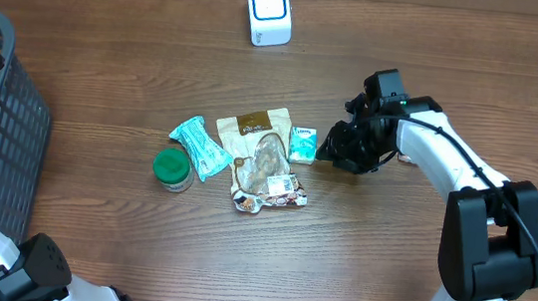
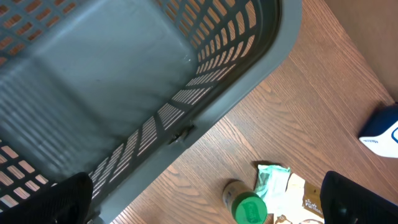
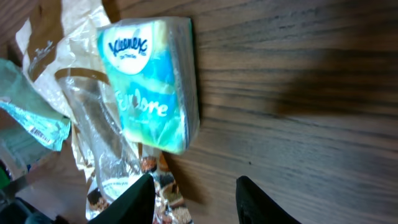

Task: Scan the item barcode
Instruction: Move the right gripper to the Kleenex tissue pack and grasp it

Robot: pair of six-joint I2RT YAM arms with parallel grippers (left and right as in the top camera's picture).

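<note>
We are at the pick-up: the tissue pack [image 3: 152, 87] lies on the table [image 3: 298, 93], our right tool [image 3: 194, 190] just short of it, parted and empty. Next it must straddle the pack and close.

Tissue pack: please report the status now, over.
Left gripper open, by basket. Right gripper open, just short of tissue pack, nothing held. Pack flat on table, snack bag against one side.
</note>
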